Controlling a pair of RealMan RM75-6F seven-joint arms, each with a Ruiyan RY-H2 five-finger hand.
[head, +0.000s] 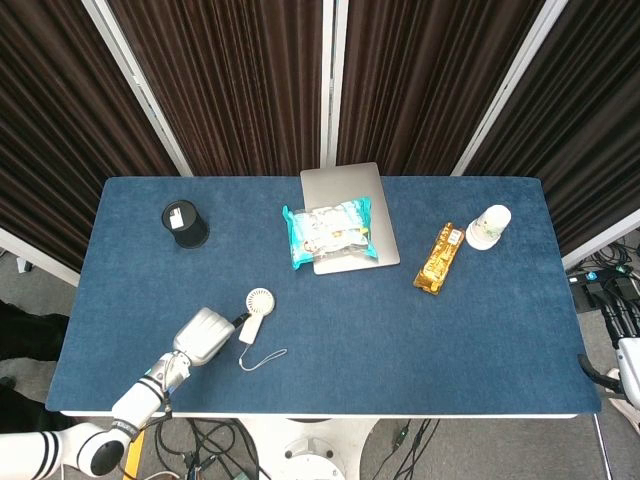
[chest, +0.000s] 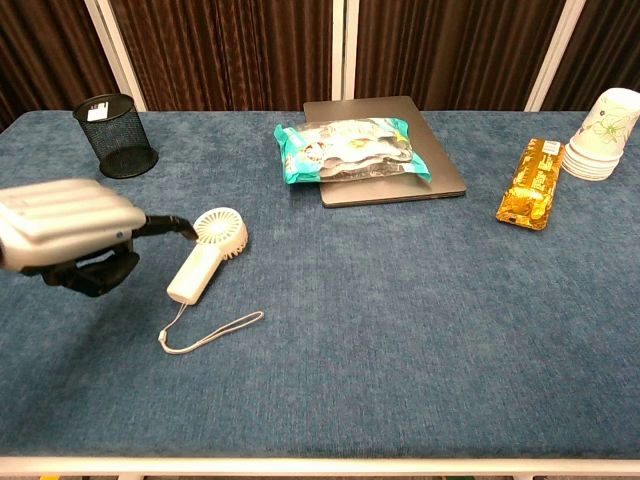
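Fingers of the left hand (chest: 65, 235) point toward the small white hand fan (chest: 205, 255), one dark fingertip just short of its round head; whether it touches, I cannot tell. Nothing is gripped. That fan lies flat on the bench (chest: 400, 330), at about eight o'clock from the laptop (chest: 385, 150), not yet lifted.

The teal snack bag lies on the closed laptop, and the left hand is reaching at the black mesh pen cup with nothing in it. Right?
Not quite. The teal snack bag does lie on the closed laptop, but the left hand, holding nothing, is at the small white handheld fan, not the black mesh pen cup farther back. The chest view shows this.
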